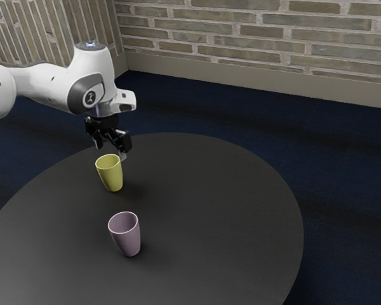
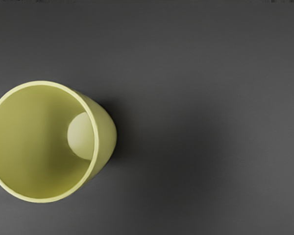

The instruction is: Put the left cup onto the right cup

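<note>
An upright yellow-green cup (image 1: 109, 171) stands on the round black table (image 1: 209, 210), toward the exterior view's left. My gripper (image 1: 109, 145) hovers just above its rim, open, with nothing between the fingers. A mauve cup (image 1: 124, 233) stands upright nearer the table's front edge, a short way from the yellow-green one. In the wrist view the yellow-green cup (image 2: 44, 142) appears from above, its hollow inside and pale bottom visible, lying off to one side of my hand's centre.
The dark table surface (image 2: 201, 122) spreads bare around the cup. Beyond the table are a dark blue floor (image 1: 317, 140) and a brick wall (image 1: 273, 32). The table's edge curves round at the exterior view's right.
</note>
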`<control>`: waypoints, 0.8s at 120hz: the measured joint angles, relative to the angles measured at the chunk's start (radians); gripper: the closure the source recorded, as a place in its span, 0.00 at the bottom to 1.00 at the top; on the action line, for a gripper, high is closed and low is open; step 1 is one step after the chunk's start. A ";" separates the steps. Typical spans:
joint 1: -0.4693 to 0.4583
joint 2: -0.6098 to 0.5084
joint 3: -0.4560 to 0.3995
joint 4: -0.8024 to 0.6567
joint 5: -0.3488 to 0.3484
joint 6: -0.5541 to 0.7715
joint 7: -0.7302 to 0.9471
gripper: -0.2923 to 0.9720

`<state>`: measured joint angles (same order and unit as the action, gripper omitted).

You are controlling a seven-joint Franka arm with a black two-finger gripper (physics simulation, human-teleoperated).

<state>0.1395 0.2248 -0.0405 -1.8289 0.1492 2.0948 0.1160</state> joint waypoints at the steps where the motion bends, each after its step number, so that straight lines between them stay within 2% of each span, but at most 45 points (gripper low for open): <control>1: 0.000 0.001 0.000 0.000 0.000 0.001 0.000 0.23; 96: 0.017 0.039 0.048 0.012 -0.018 0.053 0.067 0.23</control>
<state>0.1570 0.2639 0.0076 -1.8167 0.1310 2.1480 0.1827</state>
